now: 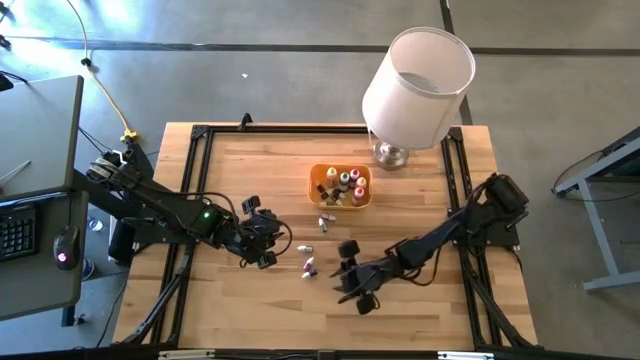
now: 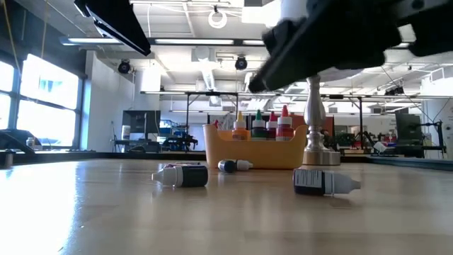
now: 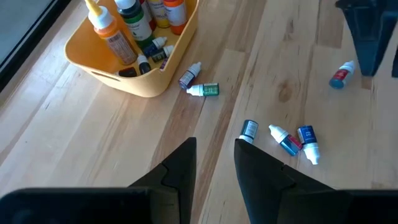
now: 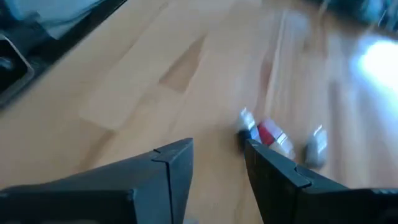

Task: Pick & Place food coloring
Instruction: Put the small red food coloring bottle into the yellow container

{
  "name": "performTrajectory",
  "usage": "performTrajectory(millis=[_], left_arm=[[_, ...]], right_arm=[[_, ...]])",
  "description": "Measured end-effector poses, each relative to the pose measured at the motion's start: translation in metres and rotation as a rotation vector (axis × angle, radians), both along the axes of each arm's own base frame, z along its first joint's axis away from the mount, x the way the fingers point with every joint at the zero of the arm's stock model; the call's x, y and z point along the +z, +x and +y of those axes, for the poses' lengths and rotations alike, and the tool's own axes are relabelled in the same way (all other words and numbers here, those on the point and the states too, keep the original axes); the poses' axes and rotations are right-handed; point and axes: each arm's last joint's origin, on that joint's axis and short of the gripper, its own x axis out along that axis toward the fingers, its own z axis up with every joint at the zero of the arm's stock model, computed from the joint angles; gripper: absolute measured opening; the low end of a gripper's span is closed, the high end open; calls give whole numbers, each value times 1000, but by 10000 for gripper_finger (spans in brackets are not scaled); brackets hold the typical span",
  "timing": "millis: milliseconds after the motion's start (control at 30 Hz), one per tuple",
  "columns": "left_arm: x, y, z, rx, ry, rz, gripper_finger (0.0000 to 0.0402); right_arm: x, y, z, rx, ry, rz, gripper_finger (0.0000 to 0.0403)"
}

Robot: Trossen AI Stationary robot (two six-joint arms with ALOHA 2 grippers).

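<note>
Wooden table (image 1: 420, 310) held loose food coloring bottles (image 3: 292, 142) lying flat, caps pointing different ways. Left gripper (image 3: 214, 163) and right gripper (image 4: 217, 163) hovered, fingers apart, empty.

Bright, even daylight; low view shows windows (image 2: 42, 106) glowing at left and ceiling lights. Right wrist view heavily motion-blurred, glare patch on table (image 4: 379, 59). Soft shadows under arms.
</note>
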Motion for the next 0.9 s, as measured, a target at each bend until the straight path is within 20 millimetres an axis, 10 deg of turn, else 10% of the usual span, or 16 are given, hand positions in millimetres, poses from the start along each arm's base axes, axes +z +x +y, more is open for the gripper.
performTrajectory(millis=[900], left_arm=[[1,2,-1,7,-18,-25,105]], right_arm=[[-50,-27,32,-283,52,204,139]])
